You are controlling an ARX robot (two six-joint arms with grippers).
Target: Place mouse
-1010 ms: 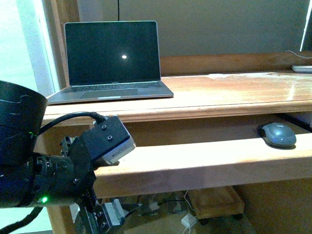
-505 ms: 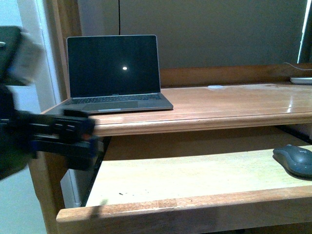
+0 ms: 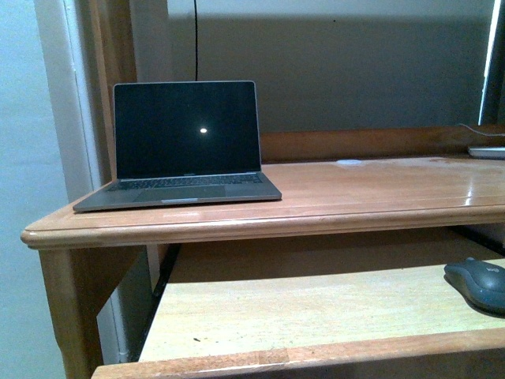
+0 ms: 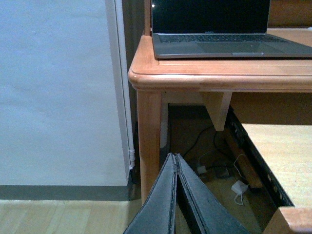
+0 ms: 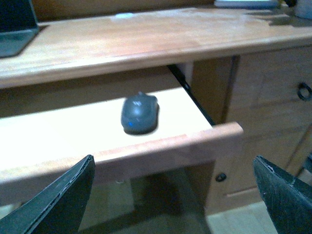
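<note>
The dark grey mouse (image 3: 480,283) lies on the pulled-out keyboard tray (image 3: 300,308) at its right end, below the desk top. It also shows in the right wrist view (image 5: 140,114), near the tray's front lip. My right gripper (image 5: 175,168) is open and empty, in front of and below the tray's front edge, apart from the mouse. My left gripper (image 4: 175,158) is shut and empty, low by the desk's left front leg (image 4: 149,141). Neither arm shows in the front view.
An open laptop (image 3: 185,146) with a dark screen stands on the left of the wooden desk top (image 3: 355,193). A wall (image 4: 58,87) is left of the desk. Cables and a white adapter (image 4: 239,187) lie on the floor underneath. A drawer cabinet (image 5: 273,112) stands right of the tray.
The left arm has dropped out of the front view. The view has risen and the keyboard tray now shows pulled out, the mouse still on it.
</note>
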